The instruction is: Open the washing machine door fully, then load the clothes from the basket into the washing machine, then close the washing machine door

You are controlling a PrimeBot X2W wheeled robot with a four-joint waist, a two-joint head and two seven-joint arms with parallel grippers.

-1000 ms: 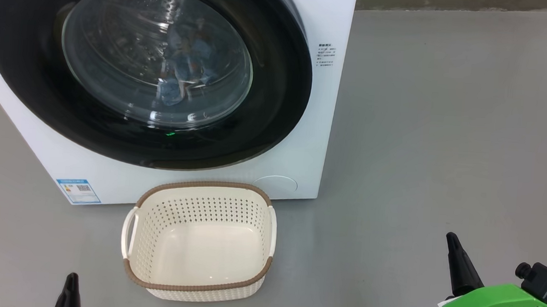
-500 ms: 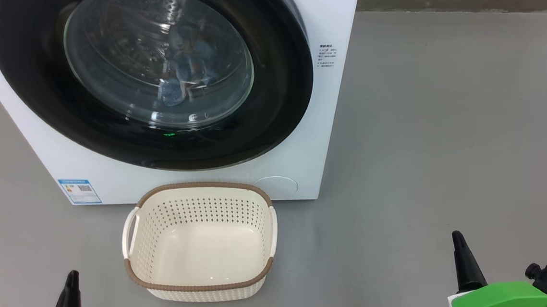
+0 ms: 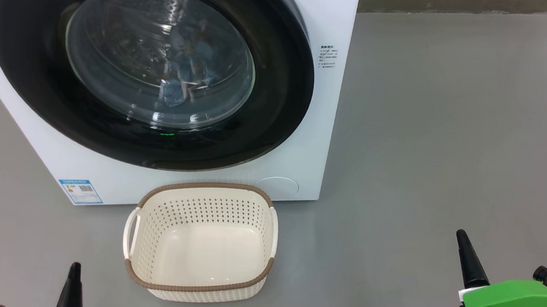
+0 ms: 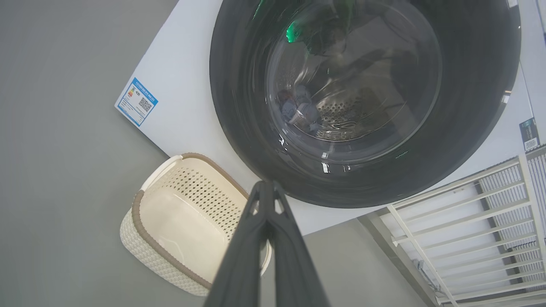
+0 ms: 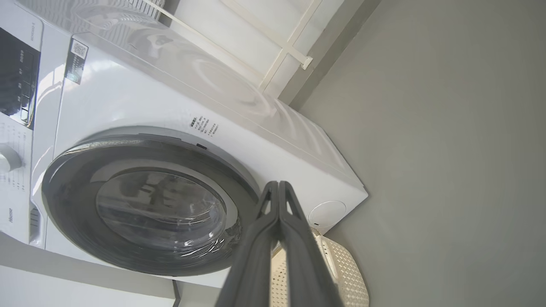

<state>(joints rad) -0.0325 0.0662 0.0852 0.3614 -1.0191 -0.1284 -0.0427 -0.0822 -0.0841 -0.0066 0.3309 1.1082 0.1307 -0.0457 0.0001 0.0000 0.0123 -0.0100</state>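
Note:
The white washing machine fills the upper left of the head view, and its round black-rimmed door lies flush against the front. Through the glass I see the blue printed clothes inside the drum; the left wrist view shows the clothes too. The cream basket stands on the floor before the machine with nothing in it. My left gripper sits at the bottom left, shut, fingertips together. My right gripper is low at the right, far from the door, also shut.
Grey floor spreads wide to the right of the machine. A white slatted rack stands beside the machine in the left wrist view. The machine's control panel and a round lower hatch show on its front.
My right gripper has turned a little and drifted slightly right. The head view has shifted slightly. Door and basket are unchanged; my left gripper has turned a little.

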